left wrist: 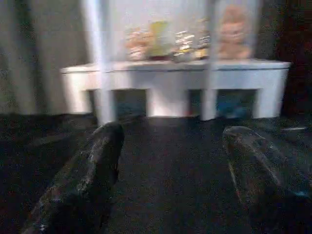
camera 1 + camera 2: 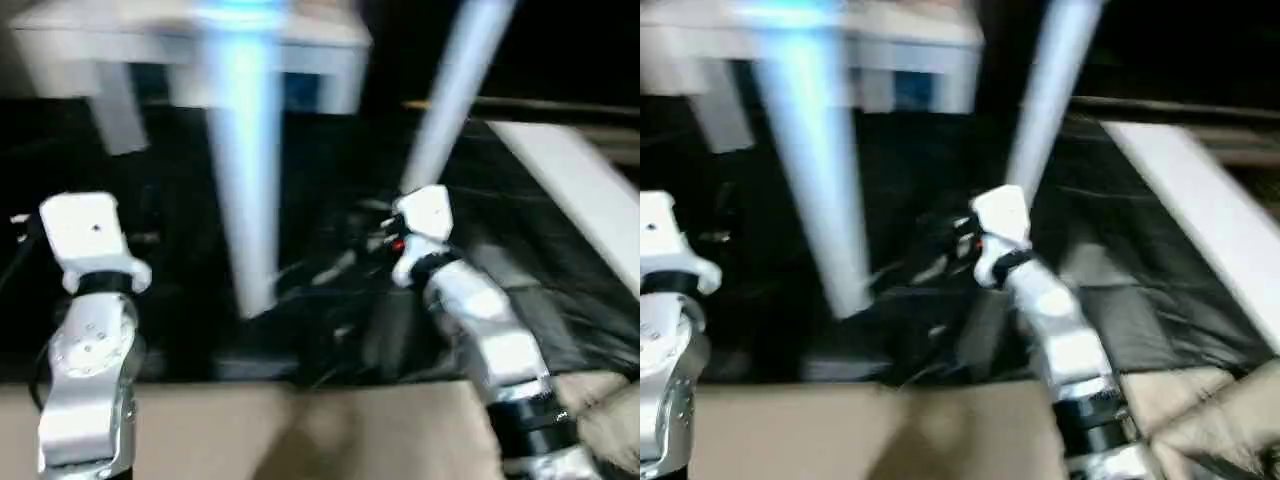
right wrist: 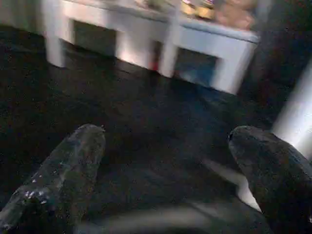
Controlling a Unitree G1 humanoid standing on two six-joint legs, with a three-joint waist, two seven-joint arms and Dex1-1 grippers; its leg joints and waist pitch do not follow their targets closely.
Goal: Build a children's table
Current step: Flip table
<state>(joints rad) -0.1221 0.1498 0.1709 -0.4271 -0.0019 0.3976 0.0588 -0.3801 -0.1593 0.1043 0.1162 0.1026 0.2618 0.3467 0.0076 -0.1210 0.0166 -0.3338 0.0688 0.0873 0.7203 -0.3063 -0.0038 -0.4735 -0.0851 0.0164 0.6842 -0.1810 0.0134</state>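
Three white tapered legs (image 2: 243,180) stand upright on black-covered work table (image 2: 320,200), rising past picture top; one leg between both arms, another just beyond right gripper (image 3: 165,161). Tabletop itself blurred. Left gripper (image 1: 170,165): fingers (image 1: 87,170) spread apart, nothing between them. Right gripper: fingers (image 3: 68,170) spread wide, empty. White cabinet (image 1: 175,83) behind table.
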